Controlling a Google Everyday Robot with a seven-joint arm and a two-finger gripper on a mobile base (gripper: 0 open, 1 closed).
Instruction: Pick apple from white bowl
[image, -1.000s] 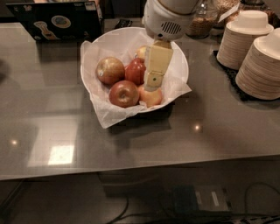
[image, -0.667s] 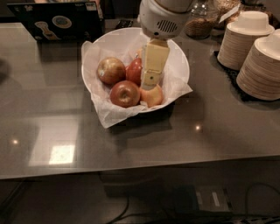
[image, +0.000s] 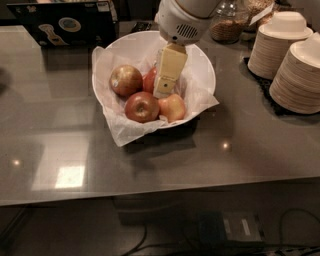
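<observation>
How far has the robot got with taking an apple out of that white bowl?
Done: the gripper is above the white bowl, just right of the golden-brown apple. In hand: it seems to be lining up a grasp among the fruit. Left: lowering, gripping and lifting; the golden-brown apple lies on the crinkled paper, and nothing is raised out of the bowl.

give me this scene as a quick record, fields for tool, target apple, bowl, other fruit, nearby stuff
tool: reaching over the bowl, near its middle
apple: golden-brown, left side of bowl, apart from tool
white bowl: on grey counter, lined with crinkled white paper
other fruit: deep red apple and pale pink-yellow apple at front
nearby: stacks of paper bowls at right
</observation>
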